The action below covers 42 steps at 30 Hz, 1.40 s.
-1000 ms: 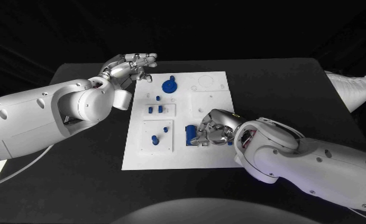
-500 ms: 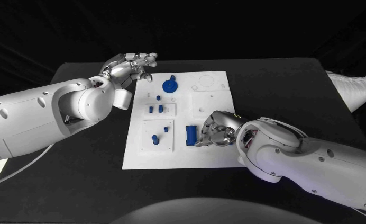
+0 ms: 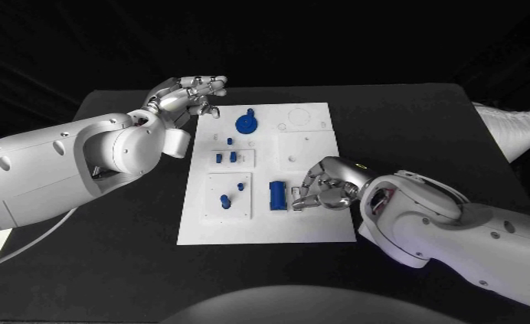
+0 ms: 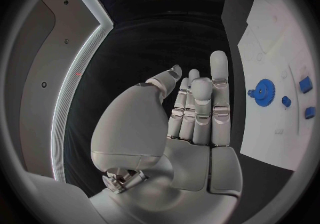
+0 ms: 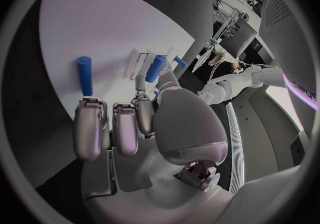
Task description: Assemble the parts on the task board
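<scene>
The white task board [image 3: 315, 224] lies mid-table. On it sit a blue gear [image 3: 247, 122], small blue pieces [image 3: 225, 158] in a left slot, two blue pegs [image 3: 224, 201] lower left, and a blue block [image 3: 277, 195]. My right hand [image 3: 322, 190] hovers just right of the block, fingers curled in, holding a small blue peg. In the right wrist view the block [image 5: 84, 74] lies on the board [image 5: 113, 32] beyond the bent fingers [image 5: 90, 128]. My left hand [image 3: 188, 96] is raised off the board's far left corner, fingers straight and empty. The left wrist view shows the gear [image 4: 264, 89] beside that hand [image 4: 193, 122].
Black table [image 3: 420, 125] surrounds the board on all sides. The board's right column holds bare white recesses [image 3: 300, 119]. My left arm [image 3: 77, 163] spans the table's left part; my right forearm [image 3: 442, 224] covers the near right.
My right hand has drawn off to the right, uncovering the blue block, which stays lying on the board. The left hand has not moved.
</scene>
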Tool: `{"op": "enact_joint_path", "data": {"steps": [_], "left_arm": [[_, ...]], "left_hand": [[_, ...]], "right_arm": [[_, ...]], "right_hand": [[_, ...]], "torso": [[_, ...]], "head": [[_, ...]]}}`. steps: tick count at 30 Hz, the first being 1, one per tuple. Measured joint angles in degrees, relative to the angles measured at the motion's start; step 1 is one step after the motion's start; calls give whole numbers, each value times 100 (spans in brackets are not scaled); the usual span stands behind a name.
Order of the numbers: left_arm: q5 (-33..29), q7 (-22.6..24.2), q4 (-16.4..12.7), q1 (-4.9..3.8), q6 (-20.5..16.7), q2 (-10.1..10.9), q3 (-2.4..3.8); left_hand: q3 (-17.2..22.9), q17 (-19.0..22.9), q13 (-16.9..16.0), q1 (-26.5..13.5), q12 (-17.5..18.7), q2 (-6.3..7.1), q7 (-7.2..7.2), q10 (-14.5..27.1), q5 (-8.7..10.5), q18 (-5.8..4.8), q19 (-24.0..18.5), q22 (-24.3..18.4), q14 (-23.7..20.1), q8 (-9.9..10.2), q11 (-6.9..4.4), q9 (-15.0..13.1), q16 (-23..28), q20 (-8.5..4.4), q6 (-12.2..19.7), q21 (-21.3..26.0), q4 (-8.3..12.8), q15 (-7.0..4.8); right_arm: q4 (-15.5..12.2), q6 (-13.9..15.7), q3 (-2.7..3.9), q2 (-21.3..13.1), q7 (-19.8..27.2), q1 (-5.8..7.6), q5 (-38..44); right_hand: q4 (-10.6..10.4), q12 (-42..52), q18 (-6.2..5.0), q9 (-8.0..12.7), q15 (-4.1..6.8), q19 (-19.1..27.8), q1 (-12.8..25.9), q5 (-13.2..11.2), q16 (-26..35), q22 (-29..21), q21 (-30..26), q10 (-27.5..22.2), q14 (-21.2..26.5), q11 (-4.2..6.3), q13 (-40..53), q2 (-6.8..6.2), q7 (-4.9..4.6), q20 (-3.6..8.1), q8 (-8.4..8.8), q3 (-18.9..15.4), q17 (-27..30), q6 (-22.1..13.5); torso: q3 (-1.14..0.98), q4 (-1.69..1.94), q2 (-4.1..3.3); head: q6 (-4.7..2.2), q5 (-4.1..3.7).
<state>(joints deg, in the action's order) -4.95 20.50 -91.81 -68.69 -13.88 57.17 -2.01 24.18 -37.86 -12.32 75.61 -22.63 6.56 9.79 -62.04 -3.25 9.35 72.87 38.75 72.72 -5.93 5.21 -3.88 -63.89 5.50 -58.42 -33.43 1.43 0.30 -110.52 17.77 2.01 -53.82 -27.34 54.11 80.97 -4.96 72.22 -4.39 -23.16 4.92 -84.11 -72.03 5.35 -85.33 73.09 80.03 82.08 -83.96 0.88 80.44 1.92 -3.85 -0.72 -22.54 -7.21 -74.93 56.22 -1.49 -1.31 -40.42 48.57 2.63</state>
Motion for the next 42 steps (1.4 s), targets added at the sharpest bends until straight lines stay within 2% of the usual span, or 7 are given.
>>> {"op": "enact_joint_path", "data": {"steps": [3,9,15,19,26,35,42], "left_arm": [[0,0,-4,0,0,14,0],[0,-1,-18,0,0,45,0],[0,-3,-20,0,0,46,0],[0,-4,-20,0,4,45,0],[0,-5,-18,0,9,45,0],[0,-6,-19,0,14,57,0],[0,-7,-19,0,18,61,0]], "left_hand": [[0,0,0,0,0,0,0,0,0,0,0,0,0,0,0,0,0,0,0,0,0,0],[0,0,1,0,0,0,0,0,0,0,0,0,0,0,0,0,0,0,0,0,0,0],[0,0,1,0,0,0,0,0,0,0,0,0,0,0,0,0,0,0,0,0,0,0],[0,0,1,0,0,0,0,0,0,0,0,0,0,0,0,0,0,0,0,0,0,0],[0,0,1,0,0,0,0,0,0,0,0,0,0,0,0,0,0,0,0,0,0,0],[0,-1,2,0,0,0,0,0,0,0,0,1,0,0,0,0,0,0,0,0,0,0],[0,-1,2,0,0,0,0,0,0,0,0,0,0,0,0,0,0,0,0,0,0,0]], "right_arm": [[-121,175,3,-303,298,25,-103],[-200,416,7,-733,686,56,-162],[-197,465,3,-867,731,57,44],[-160,435,3,-887,678,45,271],[-61,160,-1,-804,330,-34,694],[56,-212,-8,-636,-71,-134,1029],[74,-313,-3,-560,-232,-141,1205]], "right_hand": [[45,-156,0,139,-67,11,-124,131,0,-14,-5,-81,10,-81,329,124,-99,-78,271,93,0,-131],[30,-324,0,403,-124,10,-140,175,0,-14,-5,-132,-6,-131,370,191,-166,-116,655,124,1,-52],[-56,-338,0,495,-124,11,-70,107,0,-14,-4,-143,-6,-142,371,254,-126,-116,762,72,1,172],[-124,-379,0,518,-124,11,38,107,0,-10,-4,-130,-6,-129,360,189,-105,-116,799,33,1,233],[-295,-391,0,524,-124,11,247,131,0,-10,-4,-110,-6,-109,-64,71,-92,-116,866,-60,2,328],[-325,-371,0,516,-123,11,247,232,1,0,-4,-98,-6,-97,-105,71,-91,-116,866,-62,2,370],[-361,-349,0,492,-123,11,247,297,1,13,-4,-89,-6,-88,-111,71,-66,-116,865,-59,2,437]], "torso": [[3,-8,3],[5,-32,7],[2,-45,8],[3,-42,11],[3,-33,8],[5,-27,5],[7,-30,9]], "head": [[-15,-19],[-42,-70],[-58,-97],[-67,-114],[-70,-111],[-45,-100],[-38,-93]]}}
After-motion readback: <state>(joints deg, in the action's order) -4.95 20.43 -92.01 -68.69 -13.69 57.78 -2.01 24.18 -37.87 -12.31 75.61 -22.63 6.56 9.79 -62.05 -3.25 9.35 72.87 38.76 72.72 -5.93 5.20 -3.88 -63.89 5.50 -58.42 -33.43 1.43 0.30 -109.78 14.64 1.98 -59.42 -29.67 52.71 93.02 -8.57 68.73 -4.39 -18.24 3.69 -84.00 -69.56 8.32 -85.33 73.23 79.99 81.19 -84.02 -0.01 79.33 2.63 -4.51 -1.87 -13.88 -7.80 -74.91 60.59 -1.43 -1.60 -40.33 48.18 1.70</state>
